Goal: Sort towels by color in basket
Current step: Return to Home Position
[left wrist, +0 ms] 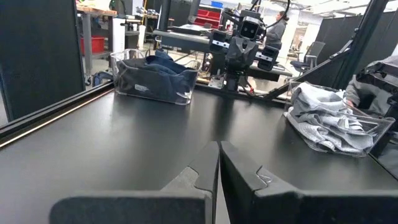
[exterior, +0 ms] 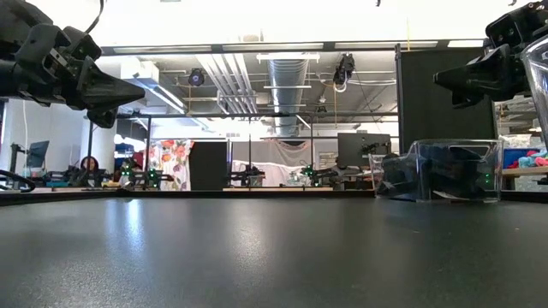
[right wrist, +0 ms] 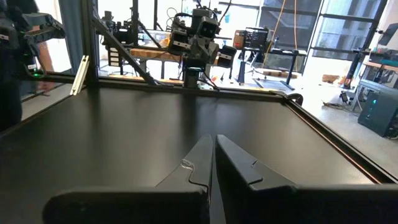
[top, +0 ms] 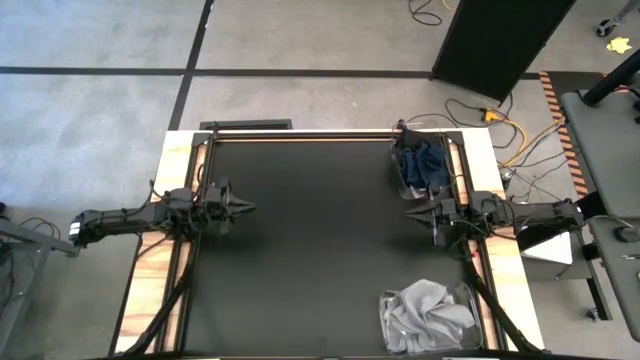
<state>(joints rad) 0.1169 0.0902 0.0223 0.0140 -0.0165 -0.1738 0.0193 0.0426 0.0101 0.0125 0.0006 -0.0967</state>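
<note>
Both arms hover over black table (top: 310,250), holding nothing. Left gripper (top: 243,208) at left side, fingers pressed together. Right gripper (top: 412,212) opposite, fingers likewise together, tips facing across the mat. Grey towels (top: 425,312) heaped in clear bin (left wrist: 373,130), bottom right of high view. Dark towels (top: 420,165) bunched in second clear bin (left wrist: 180,94), top right. My read: cloth light, limp, not fragile. I would pinch a raised fold at heap top. Both heaps crumpled, so I can tell no long axis or heading.
</note>
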